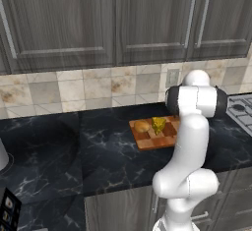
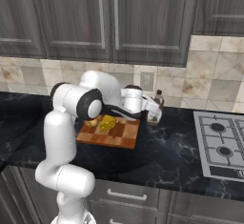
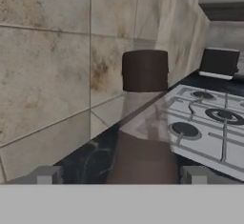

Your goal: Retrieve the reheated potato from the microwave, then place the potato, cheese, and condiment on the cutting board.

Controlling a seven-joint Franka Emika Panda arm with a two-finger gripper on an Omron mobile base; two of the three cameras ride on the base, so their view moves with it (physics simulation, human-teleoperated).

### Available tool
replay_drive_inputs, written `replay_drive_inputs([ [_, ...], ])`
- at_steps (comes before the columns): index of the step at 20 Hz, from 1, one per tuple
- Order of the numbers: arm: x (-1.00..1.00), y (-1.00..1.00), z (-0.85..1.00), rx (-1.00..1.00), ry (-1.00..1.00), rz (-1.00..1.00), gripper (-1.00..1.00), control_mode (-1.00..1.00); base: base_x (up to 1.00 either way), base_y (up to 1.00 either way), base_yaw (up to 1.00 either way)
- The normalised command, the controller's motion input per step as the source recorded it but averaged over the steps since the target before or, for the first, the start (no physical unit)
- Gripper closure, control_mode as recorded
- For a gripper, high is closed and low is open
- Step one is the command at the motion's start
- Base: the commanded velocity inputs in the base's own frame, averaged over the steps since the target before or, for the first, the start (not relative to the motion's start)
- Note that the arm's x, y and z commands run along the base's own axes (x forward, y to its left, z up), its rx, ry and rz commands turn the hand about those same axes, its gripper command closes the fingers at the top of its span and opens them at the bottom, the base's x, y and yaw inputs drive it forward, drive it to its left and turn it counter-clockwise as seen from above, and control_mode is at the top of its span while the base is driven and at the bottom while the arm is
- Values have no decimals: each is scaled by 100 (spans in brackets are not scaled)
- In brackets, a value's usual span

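Condiment bottle [image 3: 144, 123], brown with a dark cap and a pale label, stands upright on the black marbled counter [image 1: 103, 151] close to the tiled backsplash [image 1: 83, 90], just beside the right end of the cutting board [image 2: 112, 132]. In the hand view it rises between the two finger tips [image 3: 47, 175], which stand spread wide on either side of its lower body; whether they touch the glass cannot be told. In the right base view the gripper [image 2: 152, 109] reaches level with the bottle, pointing toward the stove [image 2: 221, 144], which lies farther right on the counter. On the checkered board lie the golden-brown potato [image 1: 142, 126] and the yellow cheese [image 1: 158, 124], side by side and nearly touching. Grey wooden cabinets [image 2: 109, 18] hang above the backsplash, and a wall outlet [image 2: 147, 81] sits in the tiles behind the arm.
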Motion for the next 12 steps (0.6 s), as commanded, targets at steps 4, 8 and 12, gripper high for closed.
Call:
replay_drive_inputs([
  [4,-8,-9,-29,0,0,0,100,-100,0,0,0],
  [8,-23,-7,-31,0,0,0,100,-100,0,0,0],
  [12,-25,-8,-27,0,0,0,100,-100,0,0,0],
])
